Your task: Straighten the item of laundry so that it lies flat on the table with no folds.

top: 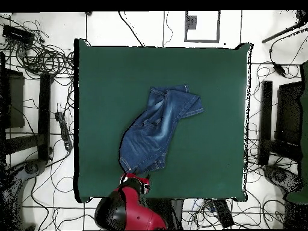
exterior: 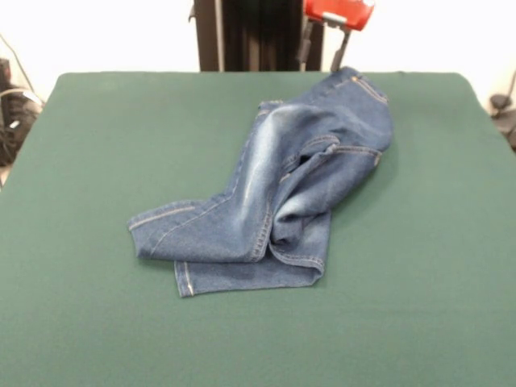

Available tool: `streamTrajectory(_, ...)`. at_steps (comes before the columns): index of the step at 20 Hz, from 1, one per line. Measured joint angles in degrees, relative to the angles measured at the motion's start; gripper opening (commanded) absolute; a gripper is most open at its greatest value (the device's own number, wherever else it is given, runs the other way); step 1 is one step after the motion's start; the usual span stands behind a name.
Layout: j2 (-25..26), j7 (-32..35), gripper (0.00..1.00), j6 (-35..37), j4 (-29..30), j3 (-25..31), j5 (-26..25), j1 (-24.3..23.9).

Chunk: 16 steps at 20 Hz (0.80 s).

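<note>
The item of laundry (exterior: pixel 274 185), a pair of blue jeans with faded patches, lies rumpled on the table (exterior: pixel 97 322). Its waist sits at the far edge and its two legs overlap toward the near left. The upper part is folded over on itself, with a dark crease in the middle. From overhead the jeans (top: pixel 157 129) run diagonally across the green table (top: pixel 216 90). My gripper (exterior: pixel 319 64) hangs just inside the far table edge, right by the waistband, open and holding nothing. Overhead, the gripper (top: pixel 136 178) shows at the waist end under the red arm.
Wide bare green felt surrounds the jeans on all sides. Tangled cables (top: pixel 48 60) and dark stands (top: pixel 267 120) lie on the floor around the table. The black pedestal column (exterior: pixel 250 36) rises behind the far edge.
</note>
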Motion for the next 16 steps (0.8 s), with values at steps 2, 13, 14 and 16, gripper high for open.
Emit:
streamTrajectory(2,0.71,1.58,1.0,-1.02,-0.02,0.78,-1.22,-1.04)
streamTrajectory(13,6.87,11.52,1.0,-9.89,-0.07,4.83,-10.46,-5.54)
streamTrajectory(14,7.3,11.95,1.0,-10.36,-0.08,5.05,-11.06,-5.78)
streamTrajectory(16,8.65,13.35,1.0,-12.03,-0.11,5.78,-12.89,-6.48)
